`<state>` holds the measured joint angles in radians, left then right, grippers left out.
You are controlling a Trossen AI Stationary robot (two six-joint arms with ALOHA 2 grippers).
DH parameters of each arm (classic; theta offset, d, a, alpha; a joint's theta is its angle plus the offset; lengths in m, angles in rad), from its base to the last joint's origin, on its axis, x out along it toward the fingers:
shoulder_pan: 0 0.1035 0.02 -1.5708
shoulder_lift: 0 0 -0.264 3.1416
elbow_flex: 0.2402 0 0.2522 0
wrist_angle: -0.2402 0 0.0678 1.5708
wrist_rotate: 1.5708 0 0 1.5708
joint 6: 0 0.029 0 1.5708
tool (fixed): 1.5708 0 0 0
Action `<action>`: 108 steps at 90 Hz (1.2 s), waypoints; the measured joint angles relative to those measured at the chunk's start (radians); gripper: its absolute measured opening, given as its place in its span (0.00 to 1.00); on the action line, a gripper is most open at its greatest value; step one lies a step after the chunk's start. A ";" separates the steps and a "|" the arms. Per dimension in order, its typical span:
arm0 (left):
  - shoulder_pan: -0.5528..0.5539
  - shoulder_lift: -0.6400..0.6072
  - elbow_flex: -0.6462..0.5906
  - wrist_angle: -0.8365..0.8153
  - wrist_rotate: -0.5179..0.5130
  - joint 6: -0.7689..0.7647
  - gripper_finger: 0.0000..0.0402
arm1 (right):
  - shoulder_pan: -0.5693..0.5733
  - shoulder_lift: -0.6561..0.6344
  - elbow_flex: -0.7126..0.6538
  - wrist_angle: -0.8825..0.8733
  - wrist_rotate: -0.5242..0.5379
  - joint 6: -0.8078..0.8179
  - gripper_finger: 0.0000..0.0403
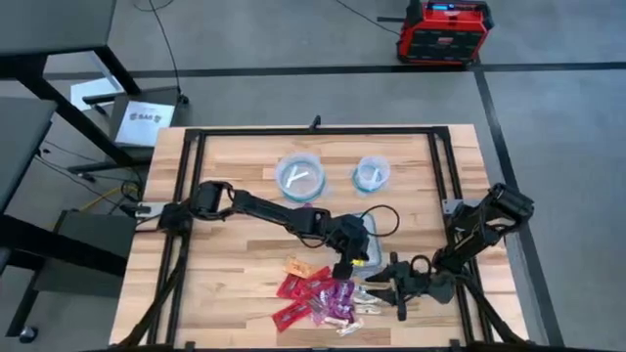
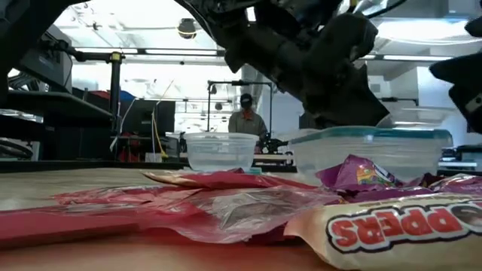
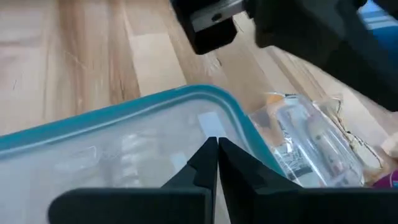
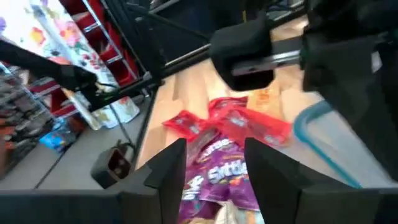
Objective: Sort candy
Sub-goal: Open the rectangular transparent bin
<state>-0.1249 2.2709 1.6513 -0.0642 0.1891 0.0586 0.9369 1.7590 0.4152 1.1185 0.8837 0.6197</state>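
- Most of the sorting looks undone to me: the candy (image 1: 323, 298) lies in one loose heap by the counter's (image 1: 235, 284) near edge, roughly midway along it.
- Something pale lies in each of the two round bowls (image 1: 301, 178) toward the far edge; I cannot tell whether it is candy. The tub (image 1: 376, 233) beside the heap has its lid on.
- My left claw (image 3: 217, 163) hangs over the tub's rim, fingers pressed together, holding nothing I can see.
- My right claw (image 4: 214, 163) hovers just to the right of the purple packets (image 4: 219, 171), fingers spread wide.
- The wrappers are flat, crinkly and glossy: red, purple, orange, silvery. Bowls and tub are clear plastic with bluish rims; the counter is pale wood.
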 joint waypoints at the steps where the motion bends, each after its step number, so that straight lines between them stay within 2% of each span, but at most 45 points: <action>1: 0.000 -0.003 0.002 -0.004 0.000 0.000 0.00 | 0.003 -0.002 -0.001 -0.005 0.000 -0.001 0.35; 12: -0.014 -0.028 0.044 -0.064 -0.004 0.007 0.00 | 0.023 -0.059 0.024 -0.019 0.003 -0.109 0.33; 20: -0.021 -0.061 0.094 -0.136 -0.001 0.028 0.00 | 0.023 -0.126 0.036 -0.098 0.012 -0.205 0.31; 33: -0.024 -0.134 0.214 -0.331 -0.061 0.018 0.00 | -0.033 -0.266 0.052 -0.348 0.086 -0.227 0.30; 41: -0.025 -0.177 0.249 -0.471 -0.118 -0.016 0.00 | -0.108 -0.341 0.057 -0.535 0.079 -0.181 0.30; 48: -0.043 -0.202 0.227 -0.570 -0.176 -0.042 0.00 | -0.194 -0.394 0.065 -0.684 0.032 -0.140 0.30; 56: -0.073 -0.215 0.163 -0.640 -0.257 -0.083 0.00 | -0.317 -0.428 0.064 -0.831 -0.088 -0.105 0.30; 69: -0.104 -0.215 0.000 -0.514 -0.298 -0.161 0.00 | -0.496 -0.438 0.064 -0.963 -0.303 -0.097 0.30; 81: -0.103 -0.220 -0.073 -0.389 -0.299 -0.196 0.00 | -0.583 -0.438 0.064 -1.039 -0.424 -0.096 0.30; 90: -0.079 -0.221 -0.083 -0.411 -0.296 -0.192 0.00 | -0.581 -0.440 0.064 -1.059 -0.469 -0.066 0.30; 108: -0.005 -0.224 -0.082 -0.406 -0.304 -0.131 0.00 | -0.493 -0.440 0.064 -1.033 -0.505 0.008 0.30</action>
<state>-0.1304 2.0470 1.5688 -0.4700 -0.1146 -0.0721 0.4441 1.3186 0.4794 0.0858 0.3792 0.6274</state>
